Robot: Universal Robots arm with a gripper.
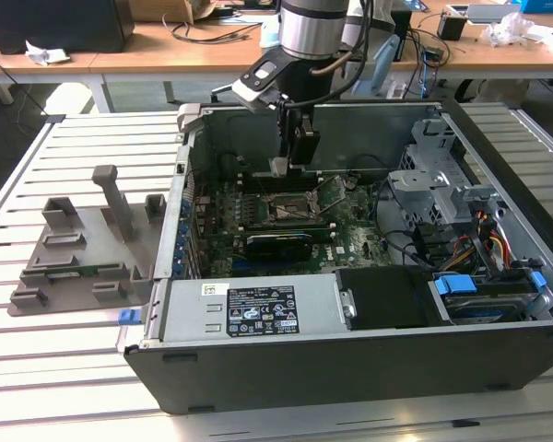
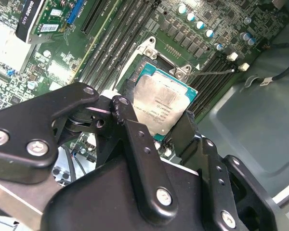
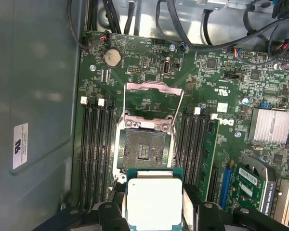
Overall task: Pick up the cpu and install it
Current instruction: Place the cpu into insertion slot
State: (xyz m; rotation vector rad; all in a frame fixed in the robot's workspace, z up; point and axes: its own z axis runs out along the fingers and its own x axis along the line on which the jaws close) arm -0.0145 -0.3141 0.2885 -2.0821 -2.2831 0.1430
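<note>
The cpu (image 2: 161, 107), a flat square chip with a dull silver top and green rim, hangs between the black fingers (image 2: 133, 129) of my gripper (image 2: 159, 126), which is shut on it. In the first wrist view the cpu (image 3: 154, 202) hovers just off one edge of the open black socket (image 3: 145, 150), whose metal load plate (image 3: 151, 91) and lever are swung up. In the exterior view my gripper (image 1: 288, 167) reaches down into the open computer case, a little above the socket (image 1: 290, 208) on the motherboard.
Memory slots (image 3: 94, 144) flank the socket on both sides. A graphics card (image 1: 278, 243), power supply (image 1: 249, 308), drive cage (image 1: 433, 180) and cables crowd the case. A grey plastic tray (image 1: 83, 249) lies on the slatted table at the exterior view's left.
</note>
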